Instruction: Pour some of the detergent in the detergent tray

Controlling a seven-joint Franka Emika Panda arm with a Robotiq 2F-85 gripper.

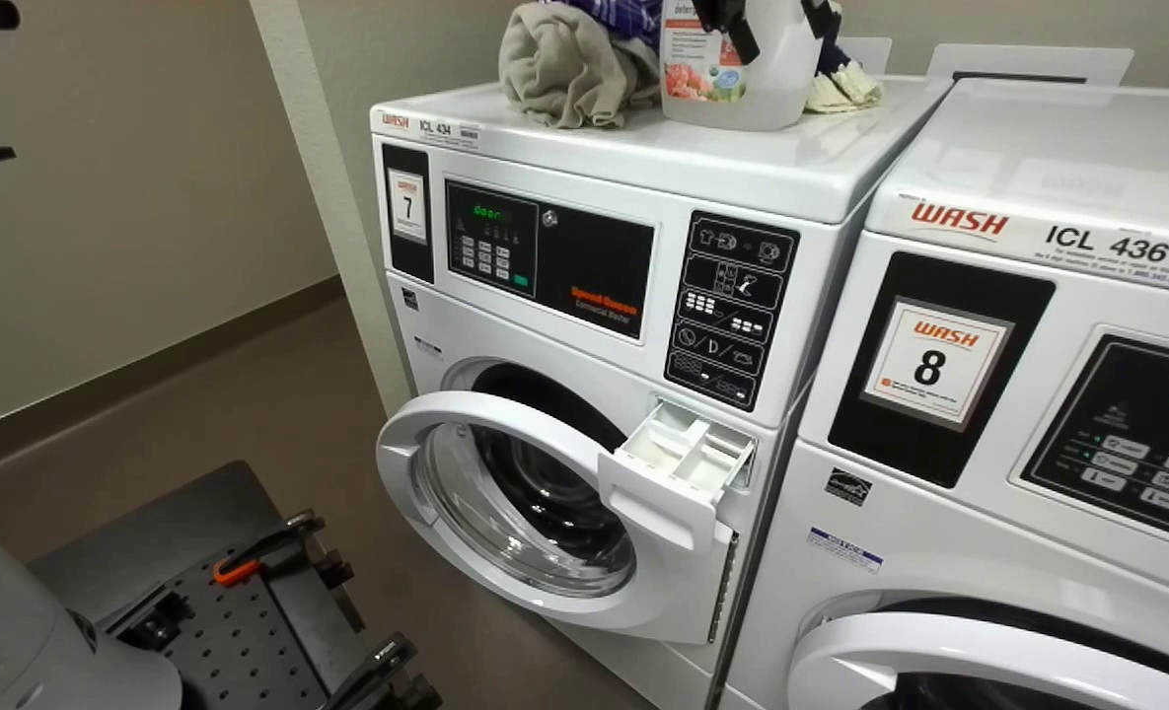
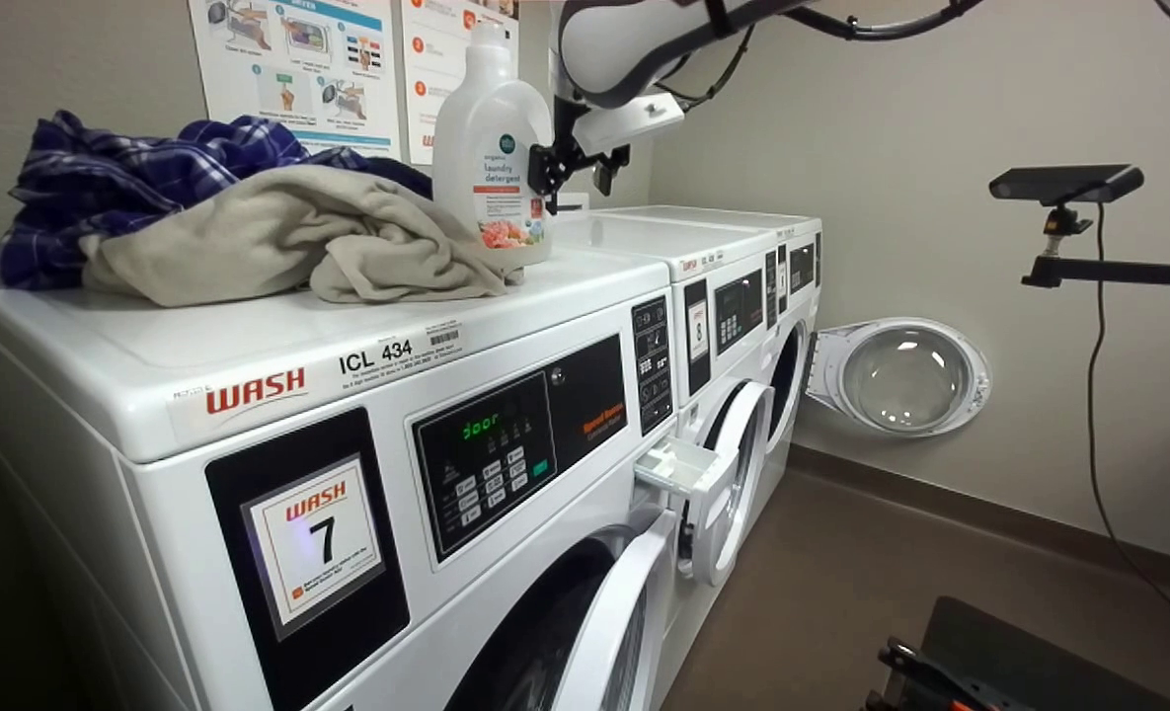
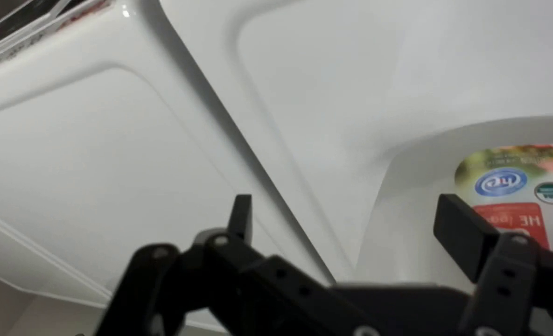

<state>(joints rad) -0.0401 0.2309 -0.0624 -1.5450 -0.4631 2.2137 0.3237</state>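
Washer 7 [image 2: 446, 602] stands foremost in an exterior view, white, its display [image 2: 481, 427] lit "door" in green and its round door [image 1: 535, 577] swung outward. Just beside that door, the detergent tray [image 1: 658, 501] is drawn out of the front panel, compartments facing up. On the washer top [image 2: 594, 276] rest a beige cloth [image 2: 288, 237], toward the front edge, and a blue plaid cloth [image 2: 160, 183] behind it. Standing on the same top, just beside the cloths, is the detergent bottle [image 2: 466, 118]. Posture is upright — base down, neck [image 2: 489, 54] pointing up, long axis vertical. Its printed label [image 2: 503, 188] faces the front side of the machine. At the bottle's side, around mid-height, the claw [image 3: 348, 219] is spread wide, its fingers [image 3: 465, 242] well apart. As the wrist view shows, one finger lies across the labelled side and the other over the neighbouring white top [image 3: 94, 177], with the bottle's edge in the gap — whether either finger touches the plastic cannot be told. Beyond stands washer 8 [image 1: 959, 552], its door [image 1: 988, 636] likewise outward. Farthest off are printed notices [image 2: 298, 74] on the wall [image 2: 101, 59] and another round door [image 2: 905, 380].
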